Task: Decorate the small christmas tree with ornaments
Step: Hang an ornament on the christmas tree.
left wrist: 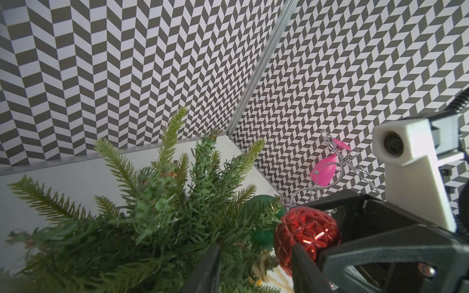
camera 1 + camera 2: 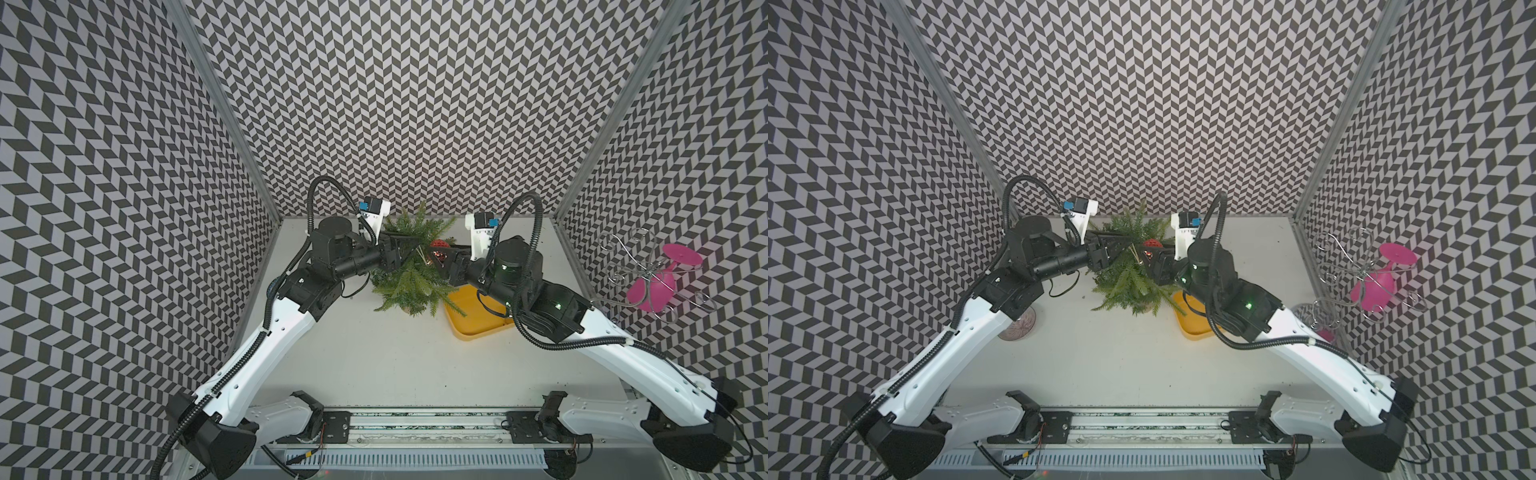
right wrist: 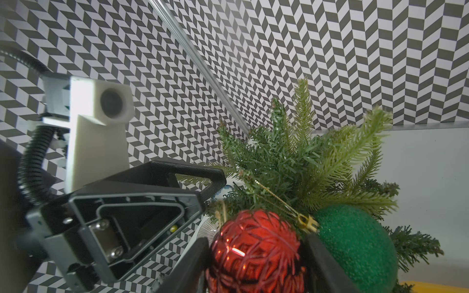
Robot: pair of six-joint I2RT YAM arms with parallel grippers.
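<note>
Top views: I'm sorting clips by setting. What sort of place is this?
Probably a robot lab test cell, not a home: chevron-patterned walls box in a white table, and the left arm and right arm are mounted on a rail at its front edge.

Enclosure, three-sided. Back wall (image 2: 415, 104), left wall (image 2: 104, 208) and right wall (image 2: 685, 145) all carry the same black-and-white chevron print, from table level to the top of both top views.

Bare aluminium posts stand in the two rear corners: left post (image 2: 222, 108), right post (image 2: 616, 112). A thin metal strip (image 1: 76, 159) runs along the foot of the back wall.

Work surface: flat tabletop (image 2: 395, 357), matte off-white, a few dark specks. Along its near edge sits a metal rail (image 2: 424, 424), with a white slotted cable duct (image 2: 395, 459) in front.

Light: bright, even, diffuse. Shadows on the tabletop are soft.
</note>
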